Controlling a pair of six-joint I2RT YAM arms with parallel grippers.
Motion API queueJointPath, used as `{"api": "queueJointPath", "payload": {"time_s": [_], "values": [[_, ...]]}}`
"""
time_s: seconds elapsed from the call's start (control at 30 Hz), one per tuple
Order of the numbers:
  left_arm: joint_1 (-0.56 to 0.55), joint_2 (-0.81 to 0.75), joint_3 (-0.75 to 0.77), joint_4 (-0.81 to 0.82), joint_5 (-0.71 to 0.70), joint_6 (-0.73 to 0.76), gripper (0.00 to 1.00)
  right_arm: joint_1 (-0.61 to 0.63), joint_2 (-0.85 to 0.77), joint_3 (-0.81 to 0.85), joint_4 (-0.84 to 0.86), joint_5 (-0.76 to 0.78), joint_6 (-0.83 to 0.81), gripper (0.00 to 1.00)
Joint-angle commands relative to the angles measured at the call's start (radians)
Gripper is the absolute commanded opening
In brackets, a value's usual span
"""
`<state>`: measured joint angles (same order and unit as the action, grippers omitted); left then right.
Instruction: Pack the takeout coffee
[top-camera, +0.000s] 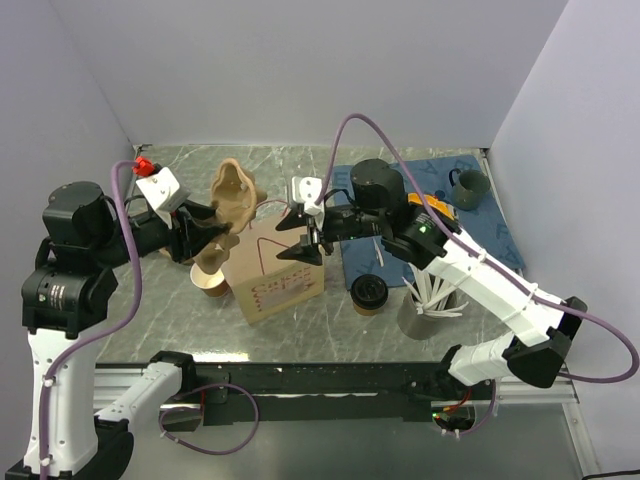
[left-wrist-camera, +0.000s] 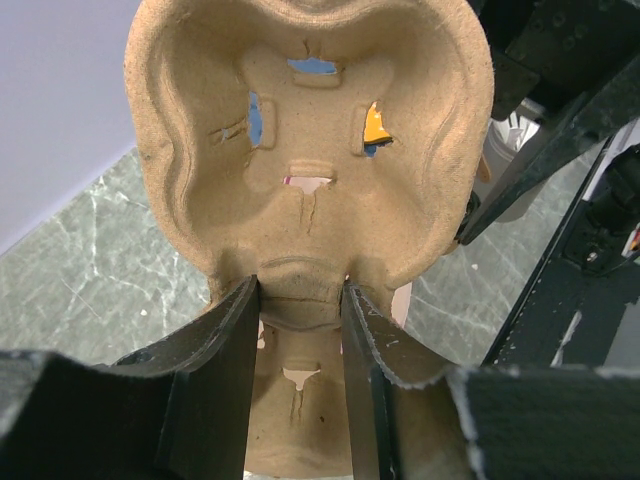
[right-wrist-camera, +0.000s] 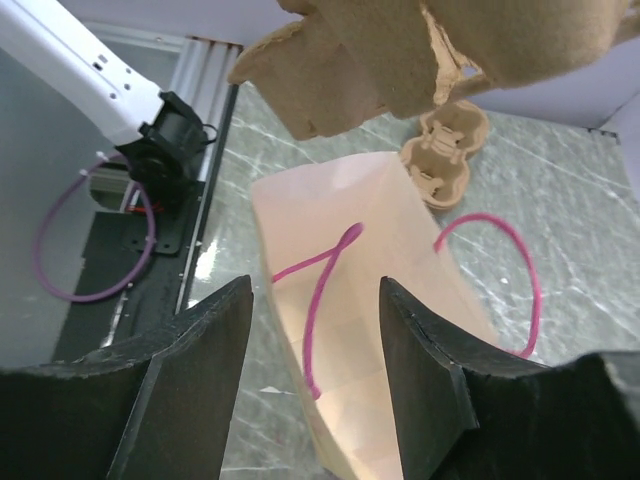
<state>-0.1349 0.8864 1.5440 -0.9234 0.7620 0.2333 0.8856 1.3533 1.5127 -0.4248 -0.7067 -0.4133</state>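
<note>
One tan moulded-pulp cup carrier (top-camera: 232, 190) clamped in left gripper (left-wrist-camera: 300, 300) beside brown paper bag (top-camera: 280, 280); right gripper (right-wrist-camera: 315, 300) spread, empty. Next, probably: lower it inside.

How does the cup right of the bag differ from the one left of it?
The takeout coffee, right of the paper bag, wears a black lid; the open cup, left of it, has none and shows its cream inside. Both are small brown cups, standing upright.
</note>
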Motion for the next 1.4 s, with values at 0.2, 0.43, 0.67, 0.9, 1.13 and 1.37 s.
{"api": "queueJointPath", "payload": {"time_s": [0.2, 0.43, 0.67, 0.9, 1.13, 1.37], "values": [[-0.003, 0.017, -0.019, 0.093, 0.069, -0.058, 0.29, 0.041, -0.003, 0.012, 0.038, 0.052, -0.093, 0.52], [-0.006, 0.043, -0.024, 0.116, 0.054, -0.088, 0.29, 0.070, -0.066, -0.092, 0.087, 0.070, -0.122, 0.12], [-0.014, 0.045, -0.028, 0.075, 0.030, -0.054, 0.29, 0.079, -0.112, -0.155, 0.103, 0.108, -0.173, 0.00], [-0.052, 0.066, 0.005, -0.025, -0.006, -0.002, 0.31, 0.081, -0.123, -0.166, 0.119, 0.099, -0.179, 0.00], [-0.091, 0.080, 0.022, -0.019, -0.003, -0.049, 0.27, 0.082, -0.143, -0.195, 0.147, 0.093, -0.167, 0.00], [-0.144, 0.103, 0.025, 0.004, -0.009, -0.089, 0.26, 0.084, -0.154, -0.209, 0.162, 0.095, -0.160, 0.00]]}}
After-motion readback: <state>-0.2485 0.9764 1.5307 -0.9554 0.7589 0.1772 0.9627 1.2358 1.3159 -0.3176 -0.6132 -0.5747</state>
